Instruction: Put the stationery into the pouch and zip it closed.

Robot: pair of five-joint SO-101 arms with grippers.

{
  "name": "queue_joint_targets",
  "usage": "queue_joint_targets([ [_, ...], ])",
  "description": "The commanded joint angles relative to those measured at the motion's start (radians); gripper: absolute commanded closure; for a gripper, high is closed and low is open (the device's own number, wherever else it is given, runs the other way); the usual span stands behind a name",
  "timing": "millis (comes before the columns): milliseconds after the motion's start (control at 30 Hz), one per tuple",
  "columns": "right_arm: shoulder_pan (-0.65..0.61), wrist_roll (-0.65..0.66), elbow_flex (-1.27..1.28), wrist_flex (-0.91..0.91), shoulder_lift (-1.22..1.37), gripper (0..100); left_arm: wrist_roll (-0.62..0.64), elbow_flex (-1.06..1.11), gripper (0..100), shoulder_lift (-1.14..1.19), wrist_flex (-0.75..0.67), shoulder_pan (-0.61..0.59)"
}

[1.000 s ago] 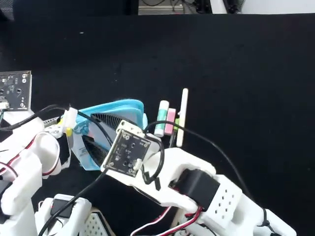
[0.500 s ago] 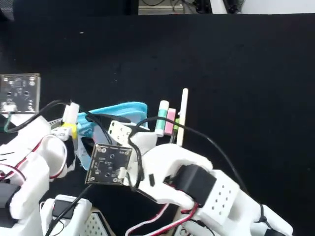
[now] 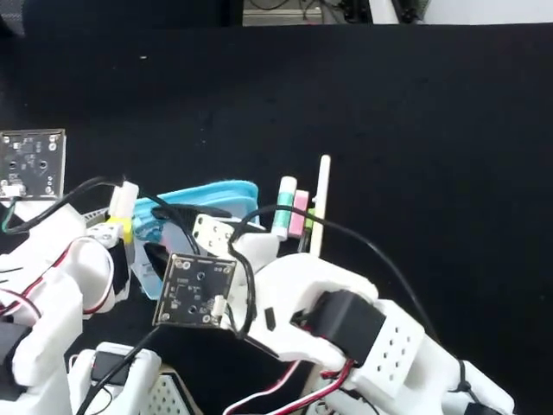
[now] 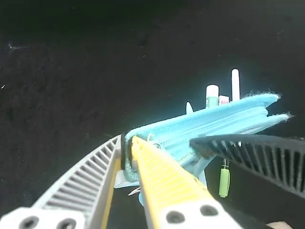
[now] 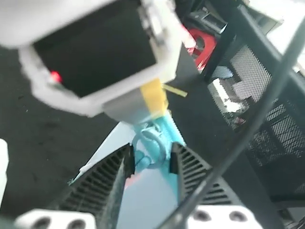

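Blue pouch (image 3: 212, 192) centre-left on black worktop (image 3: 415, 130), left gripper (image 4: 127, 143) clamping its end, right gripper (image 5: 150, 160) closing on zip pull (image 5: 147, 143), stationery (image 3: 298, 212) beside.

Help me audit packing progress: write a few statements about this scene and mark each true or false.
1. The stationery is inside the pouch. False: it lies on the table beside the pouch.
2. The left gripper is shut on the pouch's end. True.
3. The pouch is red. False: it is blue.
4. The right gripper is at the zipper pull. True.
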Motion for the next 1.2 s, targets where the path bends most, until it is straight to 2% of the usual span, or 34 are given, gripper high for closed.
queue_joint_targets([
  [0, -0.009, 0.02, 0.01, -0.054, 0.028, 94.3, 0.015, 0.094, 97, 0.006, 0.018, 0.008],
  [167, 0.054, 0.063, 0.021, -0.057, 0.05, 91.4, 0.014, 0.094, 97, 0.006, 0.018, 0.008],
  [333, 0.083, 0.063, 0.018, -0.051, 0.012, 99.1, 0.015, 0.094, 97, 0.006, 0.018, 0.041],
  [600, 0.204, 0.064, 0.028, -0.044, -0.136, 98.8, 0.015, 0.093, 97, 0.006, 0.018, 0.064],
  [800, 0.23, 0.138, 0.058, 0.058, -0.162, 98.8, 0.014, 0.087, 97, 0.006, 0.017, 0.064],
  [967, 0.353, 0.18, 0.056, 0.091, -0.176, 98.8, 0.009, 0.087, 97, 0.006, 0.017, 0.064],
  [1167, 0.496, 0.21, 0.062, 0.094, -0.308, 98.8, 0.009, 0.087, 97, 0.006, 0.017, 0.064],
])
